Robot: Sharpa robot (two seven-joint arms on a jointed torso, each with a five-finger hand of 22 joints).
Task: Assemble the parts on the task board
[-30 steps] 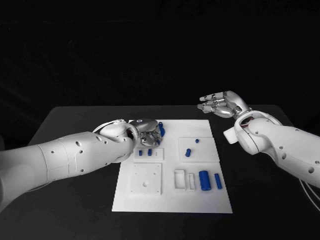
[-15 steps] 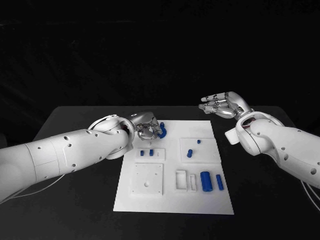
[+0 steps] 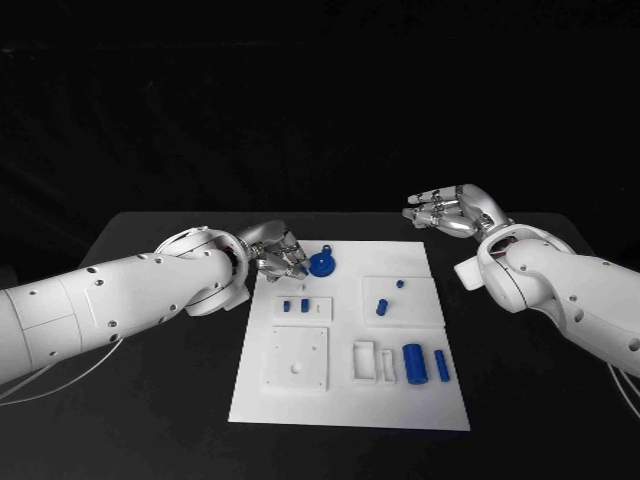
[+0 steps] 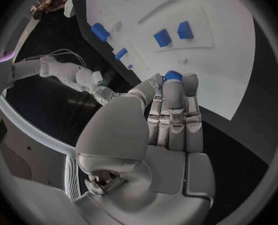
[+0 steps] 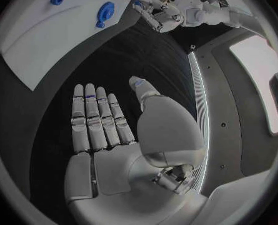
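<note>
White task board (image 3: 407, 400) lies flat in the middle of the black table (image 3: 147, 400). Left hand (image 3: 278, 256) sits at the board's far left corner; its fingers (image 4: 173, 102) are curled together, with a blue part (image 4: 172, 75) showing at the fingertips, and whether it is held cannot be told. Just beside this hand a round blue part (image 3: 323, 265) lies on the board. Right hand (image 3: 447, 212) hovers beyond the board's far right corner, fingers apart, holding nothing. Two blue cylinders (image 3: 425, 365) lie near the board's right edge.
</note>
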